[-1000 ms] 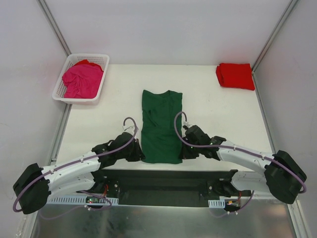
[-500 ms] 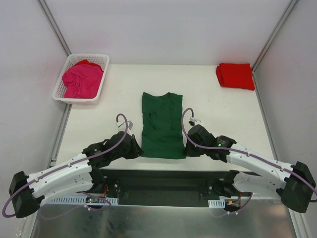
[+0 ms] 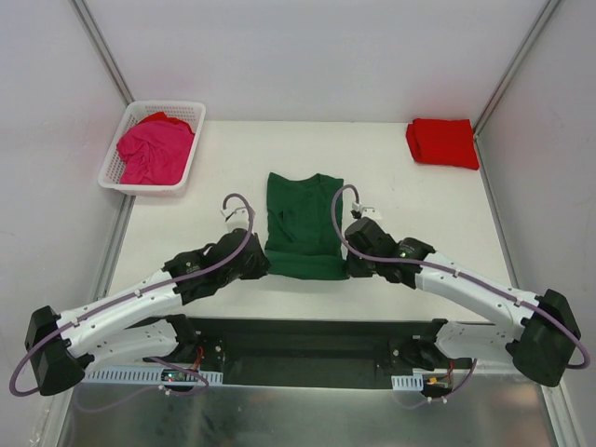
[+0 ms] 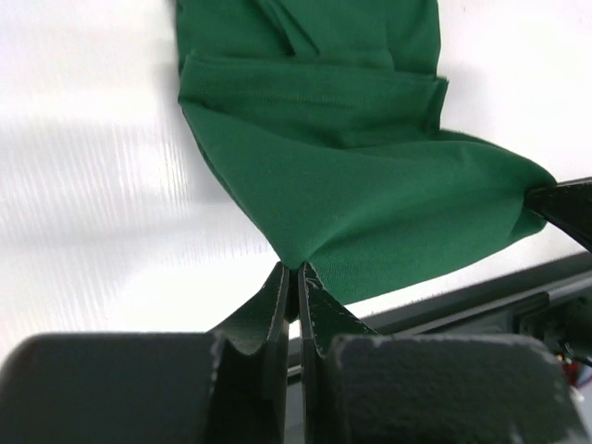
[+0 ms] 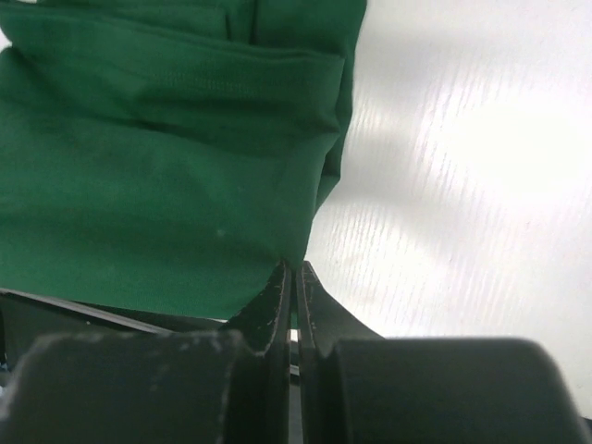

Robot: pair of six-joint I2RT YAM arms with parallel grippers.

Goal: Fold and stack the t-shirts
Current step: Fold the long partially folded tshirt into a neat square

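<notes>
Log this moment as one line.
stage: folding green t-shirt | left jaws: shut on hem corner | right jaws: shut on hem corner | red t-shirt: folded, far right | pink t-shirt: in basket

Left wrist view: the green shirt is cut off at 12 o'clock, and its pinched corner is hidden between the fingers of the left gripper. Right wrist view: the same applies at the right gripper. Top view: both sets of fingertips are hidden beneath the wrists.

White links with black joints are seen; lilac cables, apparently sheathed, are looped behind the black left gripper and right gripper.
</notes>
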